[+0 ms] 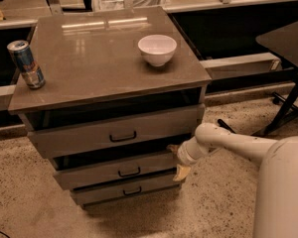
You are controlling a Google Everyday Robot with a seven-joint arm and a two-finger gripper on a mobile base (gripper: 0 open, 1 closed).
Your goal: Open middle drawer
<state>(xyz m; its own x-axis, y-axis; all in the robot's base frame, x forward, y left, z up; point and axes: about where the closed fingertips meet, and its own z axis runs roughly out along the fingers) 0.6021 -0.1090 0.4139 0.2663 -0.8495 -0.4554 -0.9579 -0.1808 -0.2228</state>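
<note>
The middle drawer [114, 170] is the grey-brown one with a small black bar handle [129, 172], between a taller top drawer [116, 133] and a slimmer bottom drawer [124, 191]. It stands pulled out a little, with a dark gap above its front. My gripper [178, 160] is at the right end of the middle drawer's front panel, touching or very close to its corner. My white arm [228, 145] reaches in from the right.
A white bowl [157, 49] and a drink can [26, 63] stand on the cabinet top [99, 58]. The top drawer also stands a little open. A dark table [288, 43] with a black leg is at the right. Speckled floor lies in front.
</note>
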